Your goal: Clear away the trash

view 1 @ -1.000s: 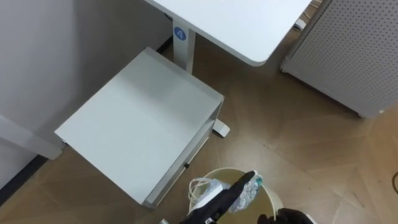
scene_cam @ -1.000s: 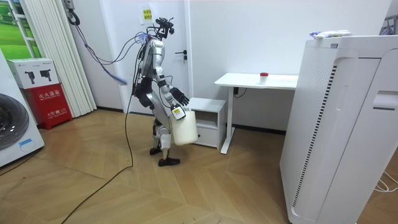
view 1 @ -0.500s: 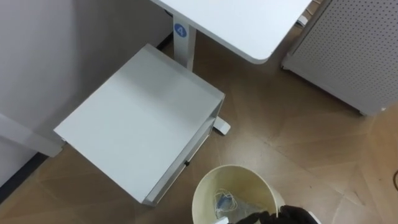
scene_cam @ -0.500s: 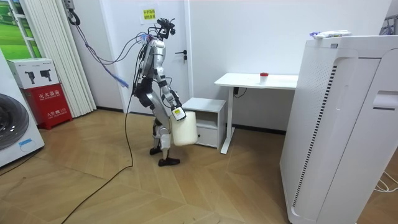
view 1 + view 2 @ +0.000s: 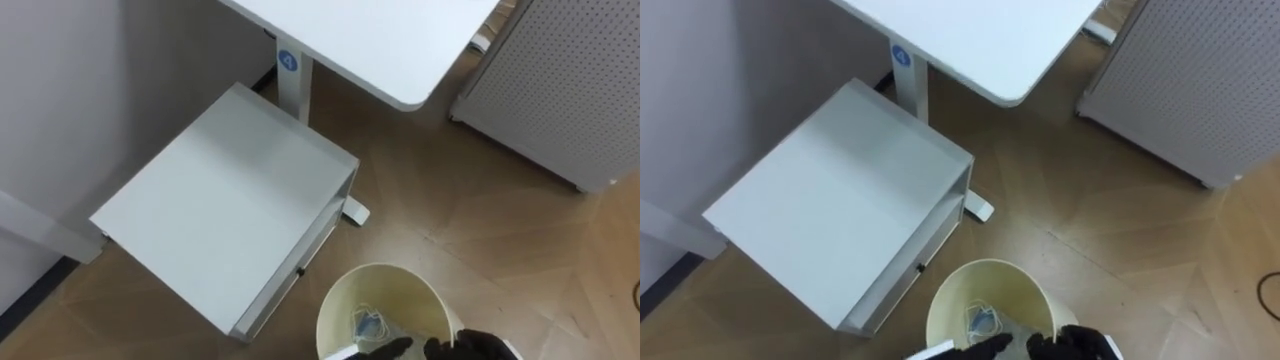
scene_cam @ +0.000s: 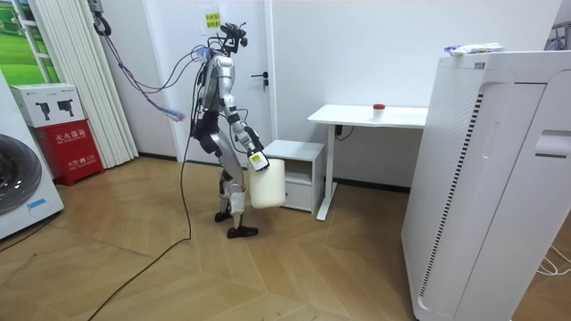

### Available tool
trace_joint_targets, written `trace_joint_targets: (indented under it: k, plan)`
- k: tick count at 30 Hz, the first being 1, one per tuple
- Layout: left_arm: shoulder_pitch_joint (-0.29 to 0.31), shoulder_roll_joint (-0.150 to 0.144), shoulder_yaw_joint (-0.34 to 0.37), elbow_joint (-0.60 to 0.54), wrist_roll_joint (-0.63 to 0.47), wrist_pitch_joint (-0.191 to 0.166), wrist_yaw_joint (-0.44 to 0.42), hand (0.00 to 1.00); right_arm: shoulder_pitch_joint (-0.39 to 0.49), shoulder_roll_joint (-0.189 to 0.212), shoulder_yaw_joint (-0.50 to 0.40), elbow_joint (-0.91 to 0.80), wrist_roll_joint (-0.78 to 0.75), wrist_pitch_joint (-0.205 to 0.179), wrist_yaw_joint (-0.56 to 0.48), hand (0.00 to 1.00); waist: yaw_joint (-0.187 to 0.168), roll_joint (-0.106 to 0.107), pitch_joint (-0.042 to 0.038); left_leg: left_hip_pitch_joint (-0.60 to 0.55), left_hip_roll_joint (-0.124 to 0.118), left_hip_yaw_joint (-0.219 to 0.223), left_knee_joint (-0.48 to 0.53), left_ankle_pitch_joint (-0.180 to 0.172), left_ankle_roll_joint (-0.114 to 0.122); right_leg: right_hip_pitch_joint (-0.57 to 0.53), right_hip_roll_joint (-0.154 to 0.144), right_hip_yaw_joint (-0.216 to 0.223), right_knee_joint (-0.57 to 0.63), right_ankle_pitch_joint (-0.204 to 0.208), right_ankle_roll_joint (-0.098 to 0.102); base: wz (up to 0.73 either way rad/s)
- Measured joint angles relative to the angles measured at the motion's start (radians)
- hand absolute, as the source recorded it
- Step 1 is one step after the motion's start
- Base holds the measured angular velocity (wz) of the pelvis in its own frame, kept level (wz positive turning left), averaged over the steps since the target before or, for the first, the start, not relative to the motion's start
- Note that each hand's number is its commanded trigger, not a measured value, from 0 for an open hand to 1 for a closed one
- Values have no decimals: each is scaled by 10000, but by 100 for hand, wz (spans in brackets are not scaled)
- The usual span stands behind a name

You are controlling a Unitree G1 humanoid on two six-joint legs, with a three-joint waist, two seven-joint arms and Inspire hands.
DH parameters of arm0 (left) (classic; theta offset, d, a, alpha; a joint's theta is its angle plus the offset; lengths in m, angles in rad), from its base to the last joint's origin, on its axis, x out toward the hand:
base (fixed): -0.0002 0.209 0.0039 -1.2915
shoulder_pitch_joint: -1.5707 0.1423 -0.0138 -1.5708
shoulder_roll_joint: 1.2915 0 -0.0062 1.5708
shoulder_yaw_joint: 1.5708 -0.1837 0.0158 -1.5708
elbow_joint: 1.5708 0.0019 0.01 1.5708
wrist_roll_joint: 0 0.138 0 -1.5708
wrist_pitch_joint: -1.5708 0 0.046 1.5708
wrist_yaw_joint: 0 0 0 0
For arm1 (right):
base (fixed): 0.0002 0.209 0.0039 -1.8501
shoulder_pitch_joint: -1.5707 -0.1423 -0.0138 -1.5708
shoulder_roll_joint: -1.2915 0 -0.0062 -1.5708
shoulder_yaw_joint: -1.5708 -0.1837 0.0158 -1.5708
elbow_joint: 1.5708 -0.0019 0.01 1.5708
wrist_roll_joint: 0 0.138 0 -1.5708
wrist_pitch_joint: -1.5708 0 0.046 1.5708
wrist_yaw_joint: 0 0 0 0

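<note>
A low white cabinet [image 5: 225, 195] stands just beside the white desk's [image 5: 380, 40] leg. A perforated white unit [image 5: 570, 80] stands near them. All are on the wood floor [image 5: 480, 240].

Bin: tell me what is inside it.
Crumpled clear-and-blue garbage lies on the bottom of the bin. The left hand and right hand at the near rim cover the rest.
</note>
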Motion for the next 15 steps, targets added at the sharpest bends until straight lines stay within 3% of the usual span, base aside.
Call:
trace_joint_targets:
  k: [5,8,10,15]
  plan:
    - [56,25,881,-425,0,-212,705,0,126,-51,-304,-39,18,-268,-132,100,159,227,-5,747,176,-1,-24,-137,-110,843,266,116,-359,18,-21,-11]
    - [373,9,1826,-1287,119,-451,1332,0,351,-78,-594,-235,-158,-316,-15,100,489,269,-18,1542,113,-204,-161,-266,-257,1403,530,520,-562,60,-51,-54]
    - [796,92,2722,-2331,92,-661,1891,0,988,-277,-597,-1596,-647,-311,21,100,632,391,-89,2110,-215,-1209,-388,-400,-386,1826,794,953,-757,118,-73,-77]
    - [1614,145,3850,-3537,104,-1407,2950,0,2299,-441,-654,-3298,-1330,-393,-62,100,329,569,-278,3862,-363,-1320,-1640,-343,-497,3264,971,1007,-1406,127,-122,-28]
